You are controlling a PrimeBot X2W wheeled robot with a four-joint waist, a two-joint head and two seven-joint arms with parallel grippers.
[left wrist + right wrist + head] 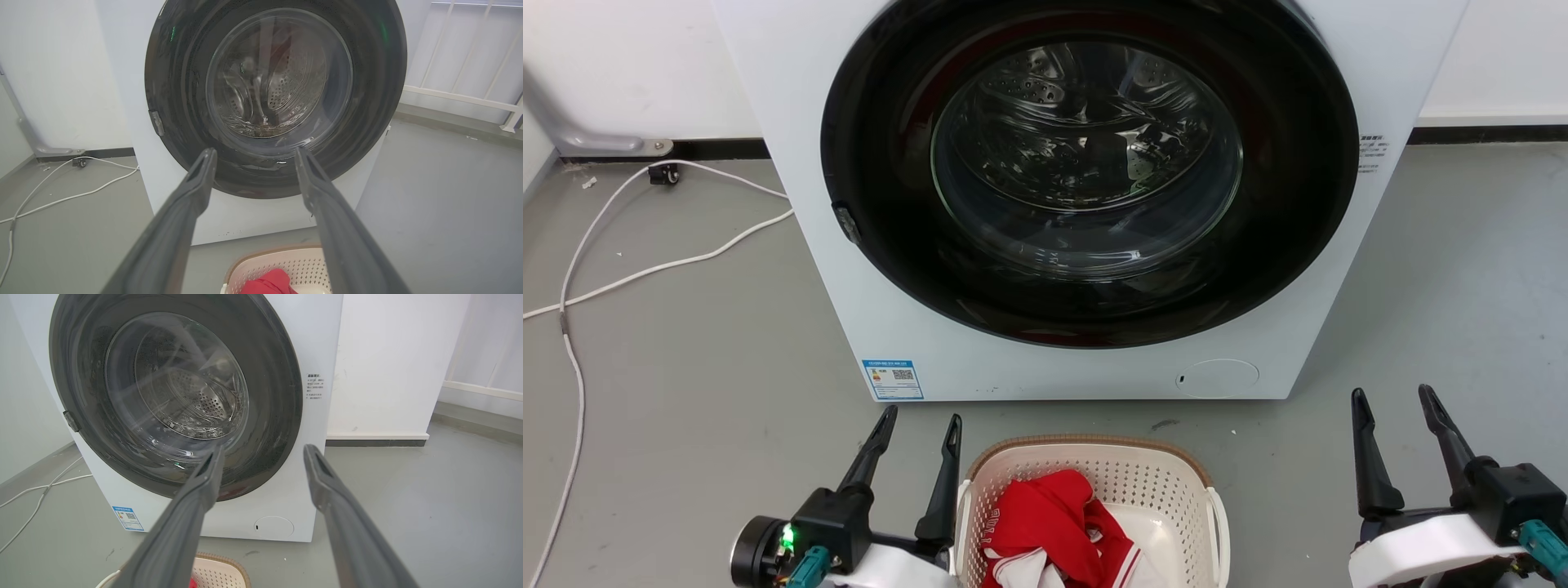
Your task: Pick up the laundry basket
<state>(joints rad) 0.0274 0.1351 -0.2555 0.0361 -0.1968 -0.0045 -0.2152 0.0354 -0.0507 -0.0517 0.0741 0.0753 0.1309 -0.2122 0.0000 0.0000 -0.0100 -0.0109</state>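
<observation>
The laundry basket (1168,490) is cream-white perforated plastic with a brown woven-look rim and stands on the floor at the bottom centre of the head view, holding red and white clothes (1054,523). Its white side handle (1219,523) shows on the right. My left gripper (919,420) is open just left of the basket's left rim, fingers pointing toward the washing machine. My right gripper (1395,396) is open well to the right of the basket, apart from it. The basket's far rim (278,261) appears low in the left wrist view between the open fingers, and its corner (220,571) in the right wrist view.
A white front-loading washing machine (1086,367) with a shut dark round door (1086,171) stands just behind the basket. A white cable (629,269) trails over the grey floor at the left. A white railing (461,98) stands at the far right in the left wrist view.
</observation>
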